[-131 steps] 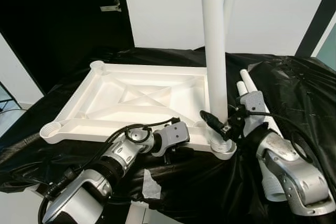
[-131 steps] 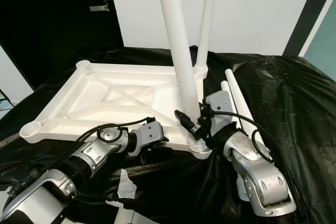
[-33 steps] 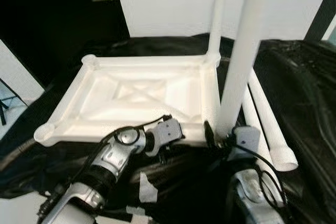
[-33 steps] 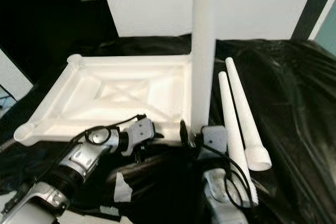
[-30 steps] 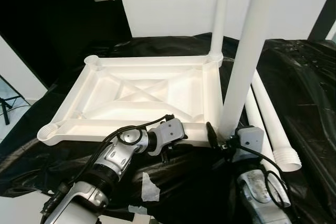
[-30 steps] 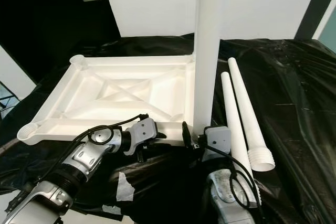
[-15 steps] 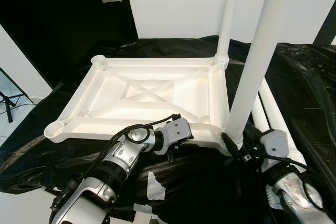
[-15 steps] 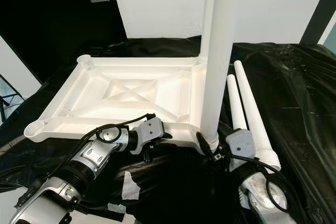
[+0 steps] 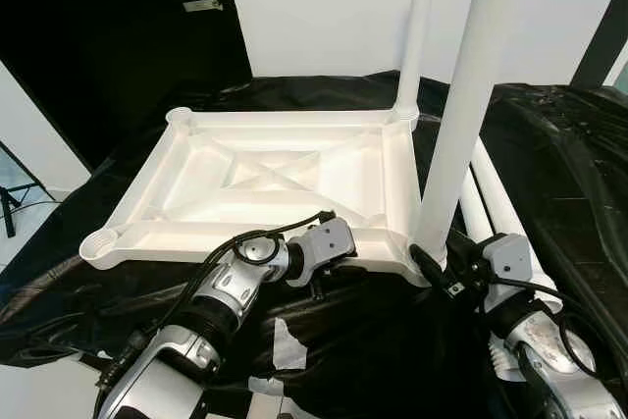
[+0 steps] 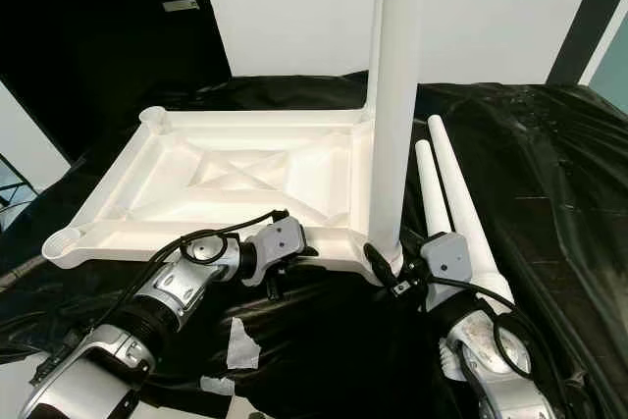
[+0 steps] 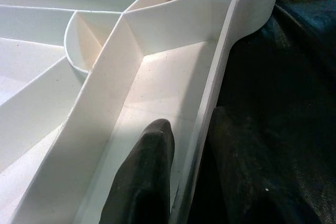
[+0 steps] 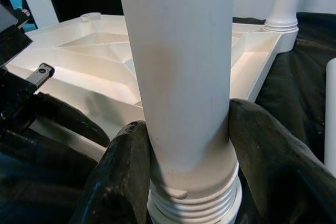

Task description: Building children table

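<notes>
The upturned white tabletop (image 9: 265,179) is laid flat on a black sheet (image 9: 549,174), ribs upward, with a socket at each corner. A near-right leg (image 9: 461,115) is stood in the near right socket, its long axis almost vertical and tilted slightly to the right toward the top; the threaded foot is seen at the socket mouth in the right wrist view, so it is probably not fully seated, though the joint itself is partly hidden. The right gripper (image 12: 184,171) is clamped round this leg just above the thread, from the near side. A far leg (image 9: 417,36) is already set upright in the far right corner. The near rim of the tabletop is pinched by the left gripper (image 11: 178,182), left of the worked socket. Two spare legs (image 10: 446,193) are lain side by side on the sheet to the right, running near to far. Both left sockets are unfilled.
</notes>
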You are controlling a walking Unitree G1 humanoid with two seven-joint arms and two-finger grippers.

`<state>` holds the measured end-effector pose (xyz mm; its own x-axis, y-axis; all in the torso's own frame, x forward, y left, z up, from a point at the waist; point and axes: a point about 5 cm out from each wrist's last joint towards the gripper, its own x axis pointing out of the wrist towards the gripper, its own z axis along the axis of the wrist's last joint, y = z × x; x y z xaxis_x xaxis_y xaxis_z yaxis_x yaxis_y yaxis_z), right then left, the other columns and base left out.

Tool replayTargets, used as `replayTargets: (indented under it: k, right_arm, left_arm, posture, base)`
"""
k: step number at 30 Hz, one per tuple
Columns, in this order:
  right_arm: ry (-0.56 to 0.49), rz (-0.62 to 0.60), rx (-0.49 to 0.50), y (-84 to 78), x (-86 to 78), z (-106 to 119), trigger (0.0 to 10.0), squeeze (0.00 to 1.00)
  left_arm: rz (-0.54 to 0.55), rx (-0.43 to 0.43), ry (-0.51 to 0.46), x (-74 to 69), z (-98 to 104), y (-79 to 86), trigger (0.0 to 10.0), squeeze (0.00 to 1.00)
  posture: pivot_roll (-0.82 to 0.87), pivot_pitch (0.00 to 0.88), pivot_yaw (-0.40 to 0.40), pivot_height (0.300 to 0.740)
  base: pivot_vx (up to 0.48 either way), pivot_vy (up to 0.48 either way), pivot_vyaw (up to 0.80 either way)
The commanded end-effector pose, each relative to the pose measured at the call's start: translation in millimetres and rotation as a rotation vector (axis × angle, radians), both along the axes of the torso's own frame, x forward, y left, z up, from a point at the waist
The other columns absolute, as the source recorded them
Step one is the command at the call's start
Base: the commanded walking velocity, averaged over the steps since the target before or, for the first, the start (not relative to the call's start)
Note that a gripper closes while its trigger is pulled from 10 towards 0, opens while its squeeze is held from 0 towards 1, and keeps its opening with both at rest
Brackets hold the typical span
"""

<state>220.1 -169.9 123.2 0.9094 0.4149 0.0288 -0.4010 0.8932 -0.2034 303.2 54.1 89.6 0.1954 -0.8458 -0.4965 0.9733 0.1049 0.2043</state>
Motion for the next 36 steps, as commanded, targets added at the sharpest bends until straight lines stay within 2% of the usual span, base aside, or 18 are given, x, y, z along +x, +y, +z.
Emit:
replayTargets:
  k: [1,2,4,6,9,13,16,17,18,19,20,21,22,23,26,27,28,36]
  right_arm:
    - [0.073,-0.080,0.032,0.7,-1.6,-15,0.0,0.00]
    - [0.073,-0.080,0.032,0.7,-1.6,-15,0.0,0.00]
    - [0.029,-0.196,0.043,5.7,-15.8,-20,0.0,0.00]
    - [0.029,-0.196,0.043,5.7,-15.8,-20,0.0,0.00]
    - [-0.009,-0.348,0.078,10.4,-33.1,-24,0.0,0.00]
    - [-0.044,-0.436,0.095,7.0,-30.8,-22,0.0,0.00]
    - [-0.045,-0.449,0.100,8.1,-29.0,-22,0.0,0.00]
    - [-0.042,-0.457,0.099,8.6,-28.2,-23,5.5,0.00]
    - [-0.039,-0.458,0.094,9.0,-27.4,-24,9.2,0.00]
    - [-0.039,-0.460,0.089,9.6,-27.0,-24,10.0,0.00]
    - [-0.039,-0.460,0.089,9.6,-27.0,-24,10.0,0.00]
    - [-0.047,-0.452,0.088,9.9,-26.0,-24,10.0,0.69]
    - [-0.053,-0.446,0.088,10.1,-25.2,-23,10.0,0.69]
    - [-0.062,-0.420,0.097,11.5,-24.1,-22,10.0,1.00]
    - [-0.069,-0.376,0.099,15.1,-23.2,-21,10.0,1.00]
    - [-0.070,-0.269,0.088,21.6,-20.1,-20,10.0,1.00]
    - [-0.078,-0.224,0.075,22.5,-18.8,-19,10.0,0.00]
    - [-0.083,-0.067,0.018,9.3,-8.7,-13,10.0,0.00]
  left_arm:
    - [0.023,0.072,0.077,-10.9,-26,3.9,10.0,0.00]
    - [0.023,0.072,0.077,-10.9,-26,3.9,10.0,0.00]
    - [0.030,0.071,0.074,-9.6,-26,6.0,10.0,0.00]
    - [0.030,0.071,0.074,-9.6,-26,6.0,10.0,0.00]
    - [0.049,0.069,0.068,-6.9,-24,9.7,10.0,0.00]
    - [0.050,0.077,0.070,-7.7,-26,13.1,10.0,0.00]
    - [0.048,0.083,0.070,-8.2,-27,14.5,10.0,0.00]
    - [0.048,0.083,0.070,-8.0,-27,15.0,10.0,0.00]
    - [0.048,0.084,0.069,-7.4,-26,15.3,10.0,0.00]
    - [0.048,0.084,0.068,-7.0,-26,15.5,10.0,0.00]
    - [0.048,0.084,0.068,-7.0,-26,15.5,10.0,0.00]
    - [0.048,0.085,0.066,-6.2,-25,15.2,10.0,0.00]
    - [0.049,0.085,0.064,-5.6,-25,15.0,10.0,0.00]
    - [0.049,0.084,0.063,-4.9,-25,14.4,10.0,0.00]
    - [0.049,0.082,0.063,-4.4,-24,13.4,10.0,0.00]
    - [0.044,0.075,0.062,-4.0,-24,8.6,10.0,0.00]
    - [0.041,0.070,0.061,-4.1,-24,6.2,10.0,0.00]
    - [0.027,0.058,0.064,-5.5,-24,-1.2,10.0,0.00]
  posture:
    - [-0.02,0.000,0.046,0.740]
    - [-0.02,0.000,0.046,0.740]
    - [0.00,0.000,0.036,0.740]
    - [0.00,0.000,0.036,0.740]
    - [0.01,0.000,0.037,0.740]
    - [0.01,0.000,0.045,0.740]
    - [0.02,0.000,0.048,0.740]
    - [0.01,0.000,0.052,0.740]
    - [0.01,0.000,0.053,0.740]
    - [0.01,0.000,0.053,0.740]
    - [0.01,0.000,0.053,0.740]
    - [0.01,0.000,0.053,0.740]
    - [0.00,0.000,0.053,0.740]
    - [-0.01,0.000,0.054,0.740]
    - [-0.01,0.000,0.055,0.740]
    - [-0.02,0.000,0.052,0.740]
    - [-0.03,0.000,0.052,0.740]
    - [-0.05,0.000,0.044,0.740]
  base:
    - [0.000,0.000,0.00]
    - [0.000,0.000,0.00]
    - [0.000,0.000,0.00]
    - [0.000,0.000,0.00]
    - [0.000,0.000,0.00]
    - [0.000,0.000,0.00]
    - [0.000,0.000,0.00]
    - [0.000,0.000,0.00]
    - [0.000,0.000,0.00]
    - [0.000,0.000,0.00]
    - [0.000,0.000,0.00]
    - [0.000,0.000,0.00]
    - [0.000,0.000,0.00]
    - [0.000,0.000,0.00]
    - [0.000,0.000,0.00]
    - [0.000,0.000,0.00]
    - [0.000,0.000,0.00]
    - [0.000,0.000,0.00]
